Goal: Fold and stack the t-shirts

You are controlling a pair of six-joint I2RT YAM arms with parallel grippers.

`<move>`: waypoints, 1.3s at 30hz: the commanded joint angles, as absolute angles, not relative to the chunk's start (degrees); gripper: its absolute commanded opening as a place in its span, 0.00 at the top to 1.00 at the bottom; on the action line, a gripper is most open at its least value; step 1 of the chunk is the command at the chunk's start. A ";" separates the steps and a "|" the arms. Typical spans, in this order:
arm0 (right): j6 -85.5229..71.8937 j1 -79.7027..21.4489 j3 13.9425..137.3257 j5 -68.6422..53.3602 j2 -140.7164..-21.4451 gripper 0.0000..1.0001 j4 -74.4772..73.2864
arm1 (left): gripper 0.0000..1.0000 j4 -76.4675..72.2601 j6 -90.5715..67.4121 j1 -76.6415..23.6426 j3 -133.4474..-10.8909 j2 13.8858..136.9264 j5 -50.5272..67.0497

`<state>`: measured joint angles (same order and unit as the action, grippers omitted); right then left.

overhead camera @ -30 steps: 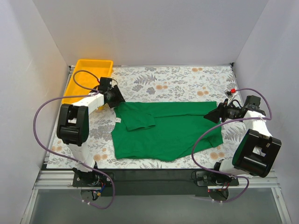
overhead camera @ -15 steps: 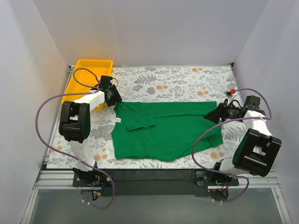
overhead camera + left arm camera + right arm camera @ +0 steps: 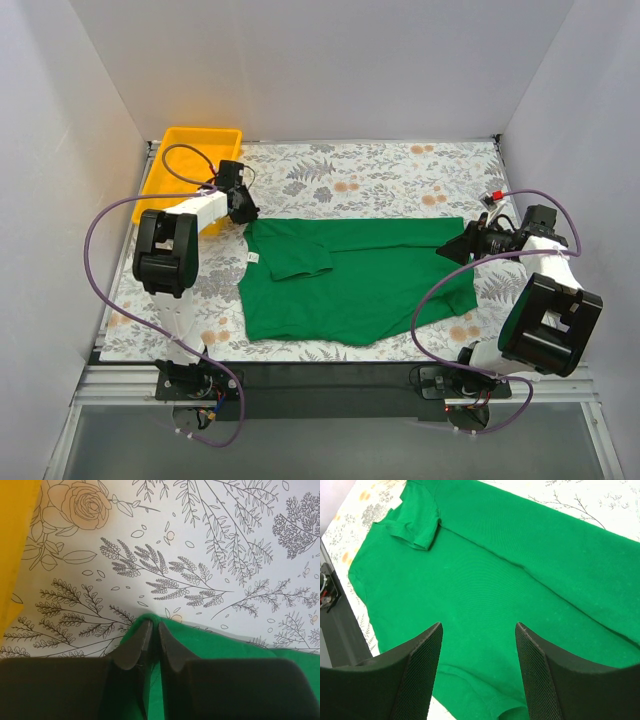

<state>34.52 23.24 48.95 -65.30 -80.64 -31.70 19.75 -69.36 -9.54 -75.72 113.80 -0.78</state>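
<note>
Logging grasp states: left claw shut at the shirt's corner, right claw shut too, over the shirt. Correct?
Not quite: the right claw is open over the shirt, as the right wrist view shows. The left claw is shut at the corner.

Left tool (image 3: 152,626), jaws tight on green t-shirt (image 3: 210,643) corner

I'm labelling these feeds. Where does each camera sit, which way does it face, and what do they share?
Top external: above and behind the robot, looking down on the bright green cloth t-shirt; left arm and right arm show.
Left wrist: on the left gripper, low, facing over the t-shirt's edge; jaws shut on it, yellow plastic tray at left.
Right wrist: on the right gripper, looking across the t-shirt; jaws open.
All three share the t-shirt.
</note>
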 commanded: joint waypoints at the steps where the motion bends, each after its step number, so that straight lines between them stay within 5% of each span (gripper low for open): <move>1: 35.33 23.55 50.54 -64.95 -81.03 0.33 -32.78 | 0.93 20.30 -68.91 -9.40 -77.08 111.89 -3.95; 18: 18.29 22.33 66.79 -33.68 -97.98 0.41 -16.53 | 0.93 20.57 -67.59 -9.14 -81.47 115.66 -4.31; 34: 18.81 19.07 74.71 -33.75 -113.55 0.46 -18.98 | 0.93 21.01 -66.80 -9.05 -85.69 117.86 -3.08; 39: 18.63 18.98 76.90 -33.92 -115.75 0.72 -19.33 | 0.93 21.18 -66.80 -9.05 -86.57 118.74 -2.72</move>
<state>18.55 19.09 74.54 -33.17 -114.43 -18.31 21.17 -67.70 -9.47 -83.70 117.99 -2.55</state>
